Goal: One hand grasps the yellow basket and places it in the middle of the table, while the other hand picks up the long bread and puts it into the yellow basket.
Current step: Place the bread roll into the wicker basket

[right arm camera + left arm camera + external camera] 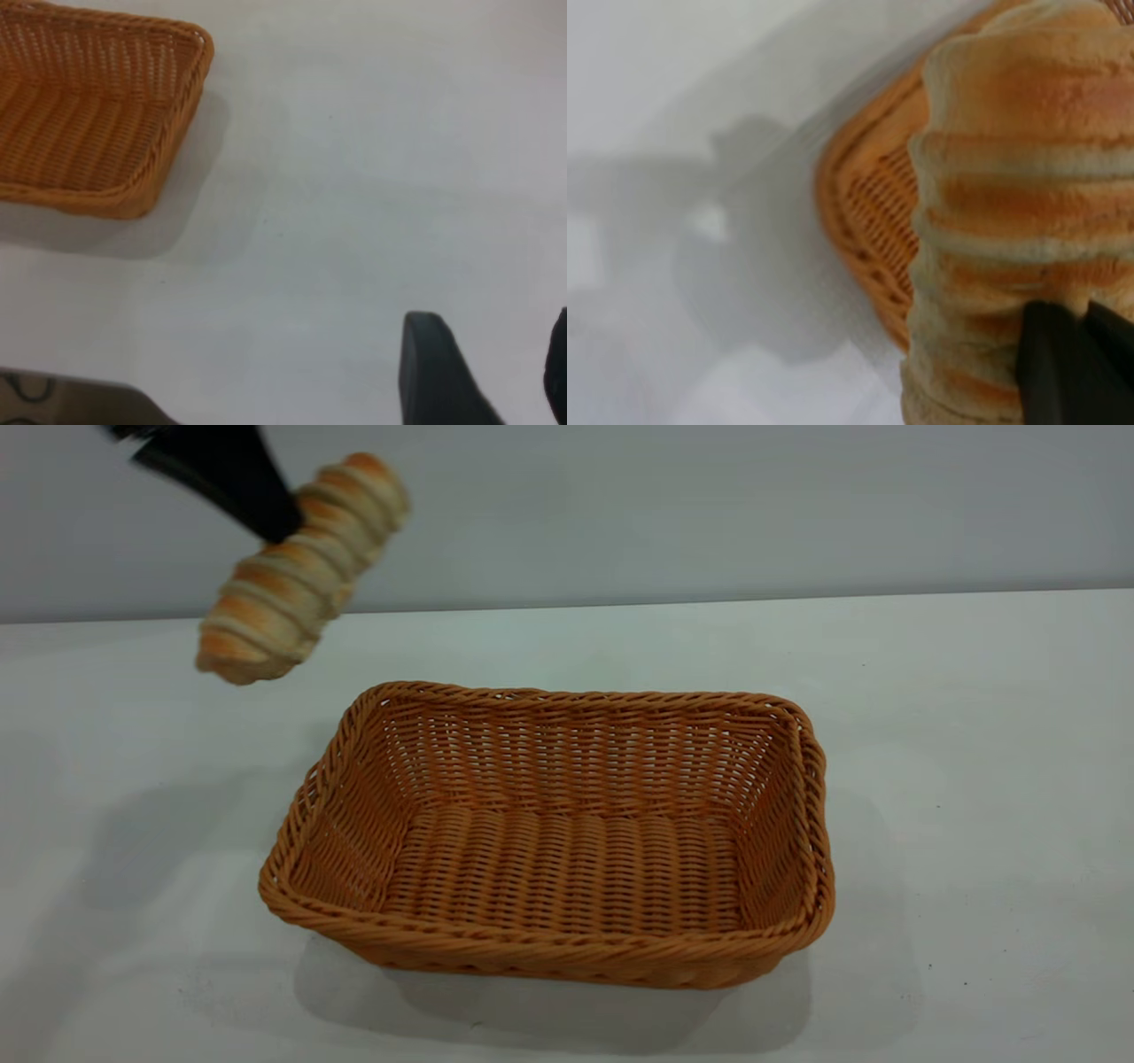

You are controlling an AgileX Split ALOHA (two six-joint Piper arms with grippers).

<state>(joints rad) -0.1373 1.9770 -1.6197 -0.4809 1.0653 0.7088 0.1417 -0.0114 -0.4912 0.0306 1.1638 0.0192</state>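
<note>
Below left gripper [279, 522], pinching long bread [297, 571] aloft, sits yellow basket [567, 841]. Right gripper [483, 372], only in its wrist cam, fingers spread, partly cut off.

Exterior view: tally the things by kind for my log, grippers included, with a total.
Baskets: 1, the yellow basket on the table, nothing in it.
Breads: 1, the long bread, held in the air by the left gripper.
Grippers: 2, the left gripper on the bread; the right gripper, jaws apart, seen only in its wrist view.
Total: 4.

Orange-tan woven yellow basket [549, 957]; cream-ridged golden long bread [292, 584].
</note>
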